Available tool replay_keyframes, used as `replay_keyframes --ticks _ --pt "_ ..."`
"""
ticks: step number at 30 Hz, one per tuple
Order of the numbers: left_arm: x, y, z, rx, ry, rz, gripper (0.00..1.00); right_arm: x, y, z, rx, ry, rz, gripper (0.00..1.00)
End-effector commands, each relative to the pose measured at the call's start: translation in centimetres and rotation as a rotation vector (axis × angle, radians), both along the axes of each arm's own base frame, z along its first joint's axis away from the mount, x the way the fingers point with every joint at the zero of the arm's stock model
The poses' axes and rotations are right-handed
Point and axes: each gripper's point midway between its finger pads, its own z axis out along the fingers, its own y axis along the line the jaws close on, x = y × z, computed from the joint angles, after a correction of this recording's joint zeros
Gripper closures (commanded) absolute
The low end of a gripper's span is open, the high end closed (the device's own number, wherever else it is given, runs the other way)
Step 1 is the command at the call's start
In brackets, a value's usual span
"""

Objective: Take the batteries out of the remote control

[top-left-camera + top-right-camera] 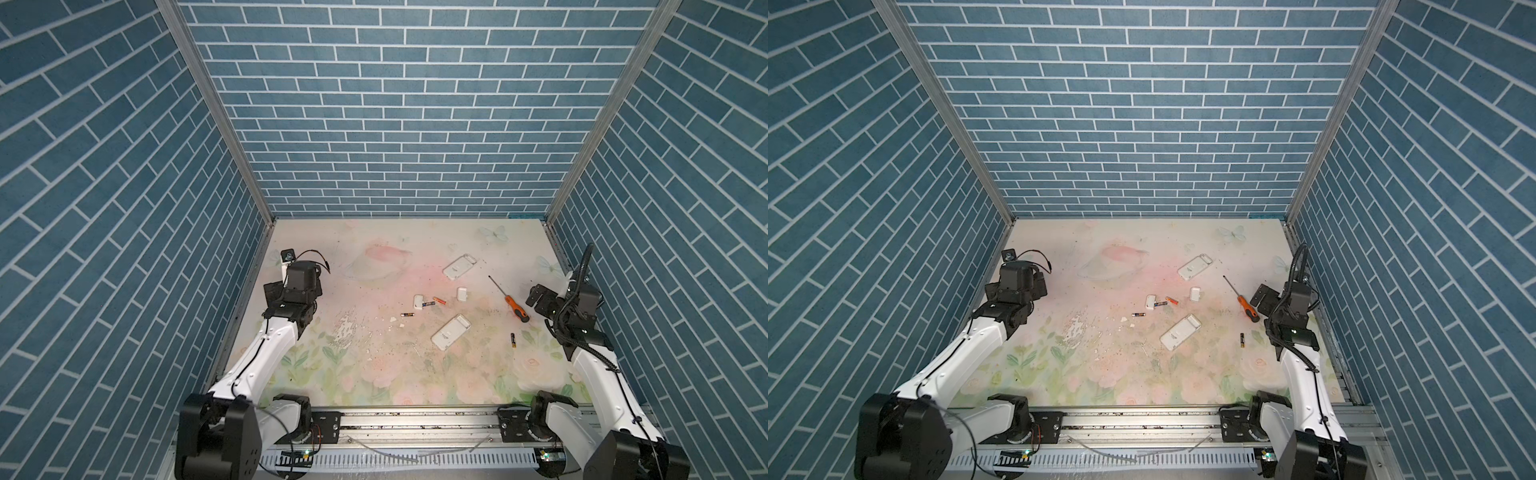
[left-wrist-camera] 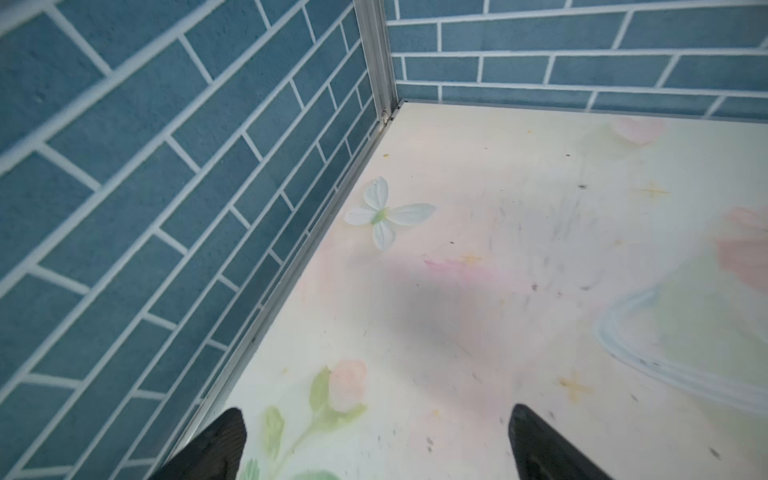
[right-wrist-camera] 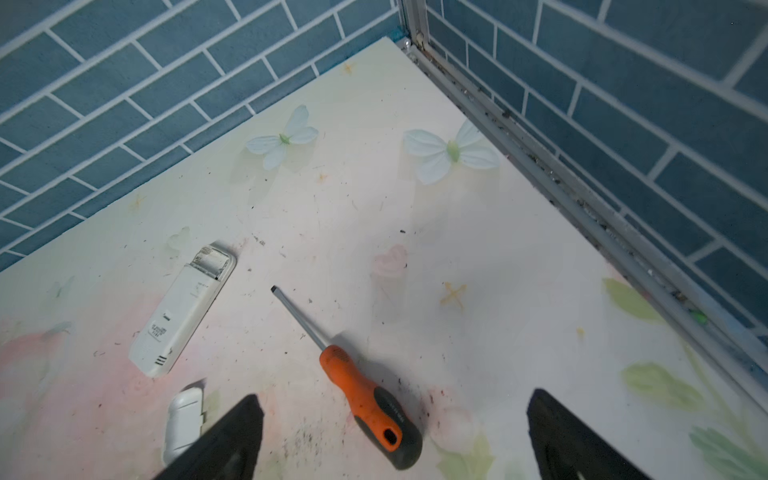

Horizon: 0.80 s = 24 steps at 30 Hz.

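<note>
Two white remote controls lie face down on the floral table in both top views, one farther back (image 1: 458,267) (image 1: 1195,267) and one nearer (image 1: 451,332) (image 1: 1180,332). Several batteries lie loose on the table: three near the middle (image 1: 428,304) (image 1: 439,300) (image 1: 407,315) and one toward the right (image 1: 513,340) (image 1: 1241,339). My left gripper (image 2: 376,440) is open over bare table by the left wall. My right gripper (image 3: 395,395) is open and holds nothing, above the screwdriver (image 3: 370,403). In the right wrist view the far remote (image 3: 183,311) shows an open battery bay.
Two small white covers (image 1: 418,301) (image 1: 462,294) lie among the batteries. The orange-and-black screwdriver (image 1: 515,305) lies at the right, close to my right gripper. Blue brick walls (image 1: 232,232) enclose the table on three sides. Small white chips (image 1: 392,319) and dark specks dot the surface.
</note>
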Motion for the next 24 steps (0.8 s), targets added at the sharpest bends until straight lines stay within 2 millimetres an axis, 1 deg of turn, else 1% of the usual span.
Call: replay_keyframes --ticks 1,4,6,8,12,14,15,16,17,18,19,20,22,23,24 --pt "2.7 -0.4 -1.3 0.014 -0.086 -0.102 0.00 1.1 -0.7 0.5 -0.114 -0.081 0.015 0.01" --pt "4.3 -1.7 -2.0 0.004 -0.182 -0.188 0.00 2.2 -0.4 -0.1 -0.152 -0.097 0.039 0.01" --pt "4.6 -1.9 -3.2 -0.008 -0.164 -0.208 0.00 2.8 -0.2 -0.5 -0.195 -0.125 0.051 0.01" --pt "4.4 -2.3 -4.2 -0.011 -0.195 -0.230 0.00 3.2 -0.1 -0.7 -0.232 -0.175 0.047 0.01" --pt "3.0 -2.4 -4.4 -0.011 -0.302 -0.242 0.00 3.9 0.2 -0.9 -0.331 -0.240 0.049 0.01" --pt "2.8 -3.3 -5.1 -0.014 -0.335 -0.298 0.00 4.3 0.4 -1.6 -0.337 -0.253 0.061 0.01" --pt "2.8 -3.6 -4.9 0.001 -0.359 -0.321 0.00 4.5 0.5 -1.7 -0.335 -0.269 0.062 0.01" --pt "2.7 -3.6 -5.2 -0.010 -0.338 -0.324 0.00 4.8 0.6 -1.9 -0.338 -0.281 0.068 0.01" --pt "2.8 -3.3 -5.3 -0.012 -0.314 -0.302 0.00 5.1 0.8 -1.9 -0.341 -0.290 0.077 0.01" --pt "3.1 -3.1 -5.4 -0.008 -0.315 -0.287 0.00 5.4 0.7 -1.9 -0.344 -0.292 0.074 0.01" --pt "3.5 -3.2 -5.4 -0.009 -0.302 -0.296 0.00 5.9 0.7 -2.2 -0.337 -0.288 0.074 0.01" --pt "3.7 -3.4 -5.8 -0.019 -0.266 -0.307 0.00 6.4 1.1 -3.1 -0.339 -0.271 0.097 0.01" --pt "4.2 -3.5 -5.7 -0.013 -0.258 -0.312 0.00 6.8 1.7 -4.5 -0.360 -0.267 0.113 0.01" --pt "4.1 -3.5 -5.8 -0.020 -0.249 -0.312 0.00 7.1 1.9 -4.8 -0.374 -0.274 0.122 0.01" --pt "4.2 -3.6 -5.7 -0.013 -0.260 -0.320 0.00 6.9 1.9 -5.2 -0.367 -0.235 0.125 0.01"
